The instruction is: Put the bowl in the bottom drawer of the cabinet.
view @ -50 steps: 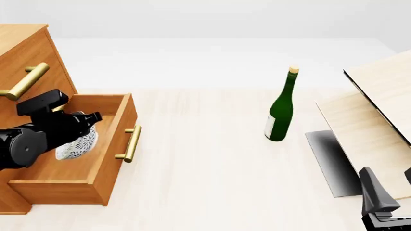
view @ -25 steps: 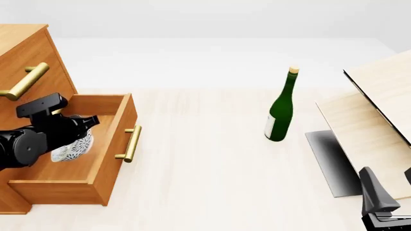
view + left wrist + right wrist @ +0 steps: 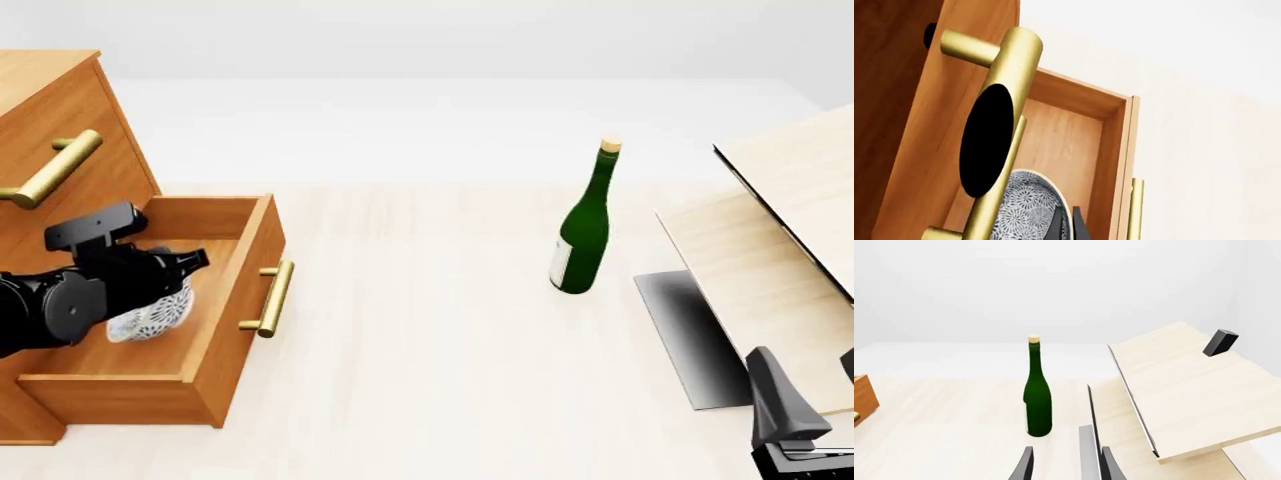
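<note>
At the far left of the front view stands the tall orange-brown wooden cabinet (image 3: 54, 110), with a brass bar handle (image 3: 51, 168) on one of its closed upper drawers. Its wide, box-shaped bottom drawer (image 3: 200, 320) of the same wood is pulled out toward the table, a brass bar handle (image 3: 274, 298) on its front panel.

The black left arm reaches over the open drawer from the left, and the left gripper (image 3: 174, 275) sits inside the drawer's opening. It is clamped on the small round white bowl with a blue-grey speckled pattern (image 3: 150, 310), which hangs tilted on its edge within the drawer's walls; whether it touches the drawer floor cannot be told. In the left wrist view the bowl (image 3: 1029, 210) shows with the dark fingertips (image 3: 1056, 225) pinching its rim, the drawer's wooden floor behind it and an upper drawer's brass handle (image 3: 997, 135) close in front of the camera.

Well to the right, a dark green glass wine bottle with a pale label and a cork-coloured top (image 3: 583, 225) stands upright on the pale wooden table (image 3: 441, 370). Further right lean pale wooden boards with dark edges (image 3: 774, 250).

At the lower right corner the right gripper (image 3: 1064, 465) hangs above the table, jaws parted and holding nothing, pointing toward the bottle (image 3: 1037, 390).
</note>
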Robot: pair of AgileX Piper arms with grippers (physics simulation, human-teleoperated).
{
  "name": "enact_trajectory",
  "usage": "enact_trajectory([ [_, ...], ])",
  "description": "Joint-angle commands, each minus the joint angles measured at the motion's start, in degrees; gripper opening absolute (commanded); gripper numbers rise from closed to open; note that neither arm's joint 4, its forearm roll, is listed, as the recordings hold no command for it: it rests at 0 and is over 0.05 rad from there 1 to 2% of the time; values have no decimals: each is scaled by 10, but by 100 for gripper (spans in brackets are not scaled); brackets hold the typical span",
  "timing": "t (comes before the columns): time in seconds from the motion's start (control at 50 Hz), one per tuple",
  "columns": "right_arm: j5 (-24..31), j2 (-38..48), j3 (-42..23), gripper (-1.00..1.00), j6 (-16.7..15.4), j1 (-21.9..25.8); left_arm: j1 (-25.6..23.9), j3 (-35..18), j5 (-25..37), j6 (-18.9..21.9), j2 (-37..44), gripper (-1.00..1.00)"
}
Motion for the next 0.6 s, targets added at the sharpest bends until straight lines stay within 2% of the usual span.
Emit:
enact_trajectory([
  [0.02,0,0,0,100,0,0,8,-1,-6,12,8,-100],
  [0.24,0,0,0,100,0,0,14,7,-20,14,14,-100],
  [0.44,0,0,0,100,0,0,-6,2,-48,-2,59,-100],
  [0.6,0,0,0,100,0,0,-9,3,-51,-10,55,-100],
])
